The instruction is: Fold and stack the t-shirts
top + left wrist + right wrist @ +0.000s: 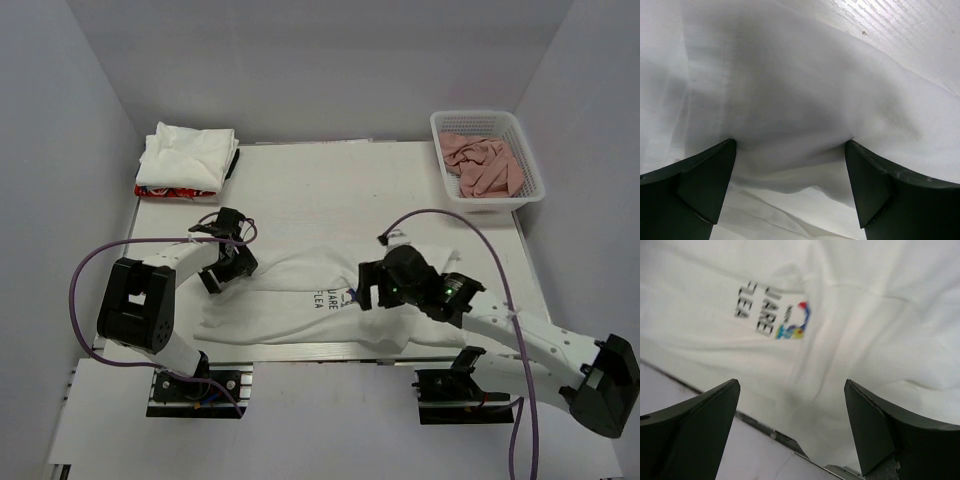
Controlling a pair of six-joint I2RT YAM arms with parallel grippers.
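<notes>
White t-shirt along the table's near edge, left fingers and right fingers wide apart and empty.

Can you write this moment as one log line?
left gripper: open on t-shirt | right gripper: open above print | folded stack: back left

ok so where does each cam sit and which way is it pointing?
Top external: fixed above and behind the bases, looking down on the table; shows left arm, right arm, spread t-shirt, folded stack, basket.
Left wrist: on the left arm, facing down at plain white shirt fabric; left gripper open at the bottom.
Right wrist: on the right arm, facing down at the shirt's print; right gripper open at the bottom.
Shared: top and right wrist both show the print.
</notes>
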